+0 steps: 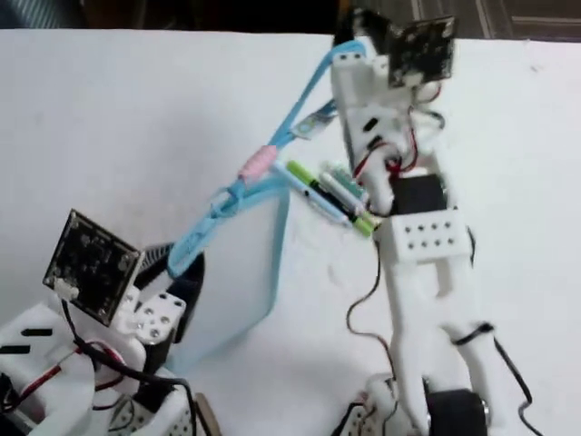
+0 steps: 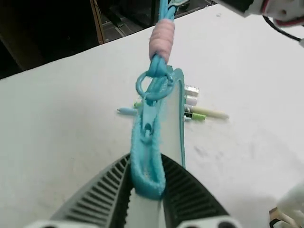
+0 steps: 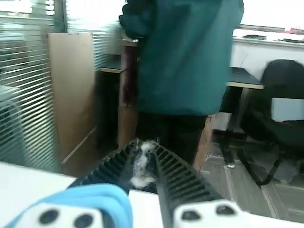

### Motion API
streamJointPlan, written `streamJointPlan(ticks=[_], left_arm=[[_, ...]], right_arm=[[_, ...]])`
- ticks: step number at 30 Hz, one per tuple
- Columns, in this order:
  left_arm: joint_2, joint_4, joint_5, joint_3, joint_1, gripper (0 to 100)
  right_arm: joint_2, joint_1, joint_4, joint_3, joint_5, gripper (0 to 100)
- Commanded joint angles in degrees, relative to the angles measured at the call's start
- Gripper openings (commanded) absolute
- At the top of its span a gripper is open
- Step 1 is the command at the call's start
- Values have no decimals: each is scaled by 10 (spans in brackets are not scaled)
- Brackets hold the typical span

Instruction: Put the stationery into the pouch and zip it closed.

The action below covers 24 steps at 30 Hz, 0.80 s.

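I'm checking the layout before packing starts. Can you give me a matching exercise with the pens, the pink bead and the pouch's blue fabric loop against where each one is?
Things:
1 pens
2 pink bead
3 fabric loop

Places:
A threaded on the strap
B pinched in the left claw
C lying on the table

Pairs: 1-C, 2-A, 3-B.

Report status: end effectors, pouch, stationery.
Left end effector shut on pouch. Right end effector shut, strap leads to it. Pens on table beside pouch, not inside.
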Motion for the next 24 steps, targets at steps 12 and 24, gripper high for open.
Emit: streamJointPlan(ticks=[12,24], left_arm=[[-44,5,-3,0,0,22],[-43,4,-3,2,0,23]], right_arm=[[55,62,117,-142,-3,16],[-153,-175,392,-144,69,480]])
